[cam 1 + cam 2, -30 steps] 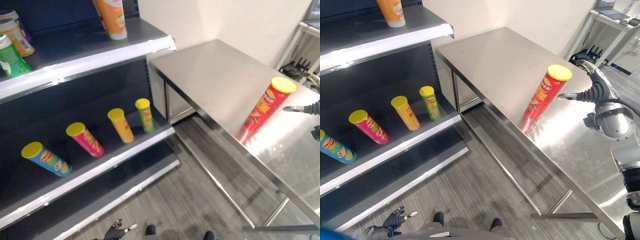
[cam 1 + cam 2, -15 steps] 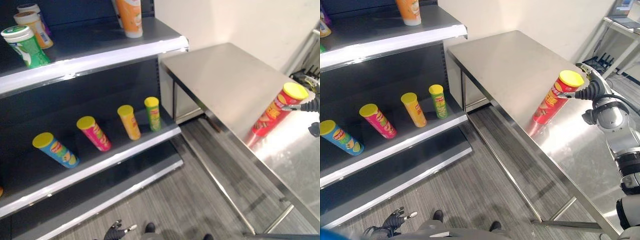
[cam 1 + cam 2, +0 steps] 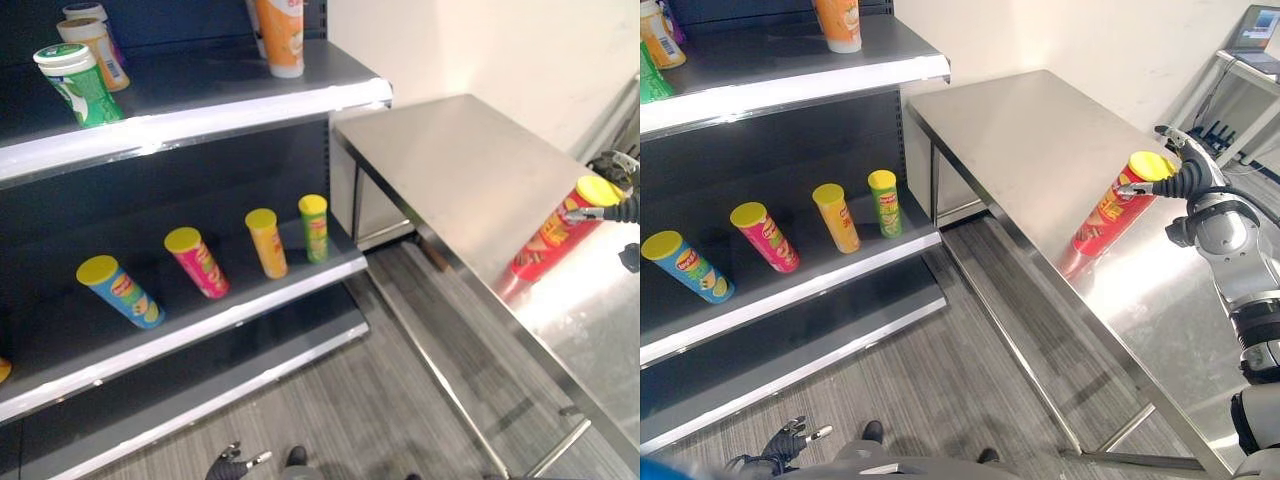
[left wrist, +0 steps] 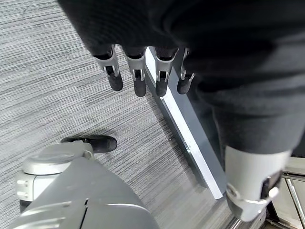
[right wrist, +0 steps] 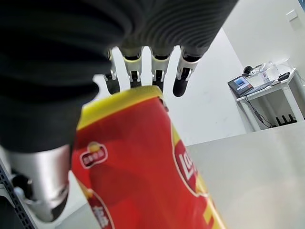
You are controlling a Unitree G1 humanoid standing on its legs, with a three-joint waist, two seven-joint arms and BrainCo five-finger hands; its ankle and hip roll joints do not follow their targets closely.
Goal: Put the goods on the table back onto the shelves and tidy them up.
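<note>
Grey floor (image 3: 940, 380) lies nearest, and the left hand (image 3: 790, 437) hangs low above it, fingers (image 4: 138, 78) straight and relaxed, holding nothing. Beyond it, on the lower shelf (image 3: 790, 300), four yellow-lidded tubes stand in a row: a blue tube (image 3: 687, 266), a pink tube (image 3: 764, 236), an orange tube (image 3: 836, 217) and a green tube (image 3: 884, 202). To the right, on the steel table (image 3: 1040, 150), a red tube (image 3: 1115, 215) stands near the front edge, and the right hand (image 3: 1185, 180) is at its yellow lid, fingers (image 5: 155, 67) spread open past the top; it seems to touch the tube, though contact is hard to judge. Farthest, the upper shelf (image 3: 200, 105) carries a green bottle (image 3: 78, 84) and an orange bottle (image 3: 280, 38).
</note>
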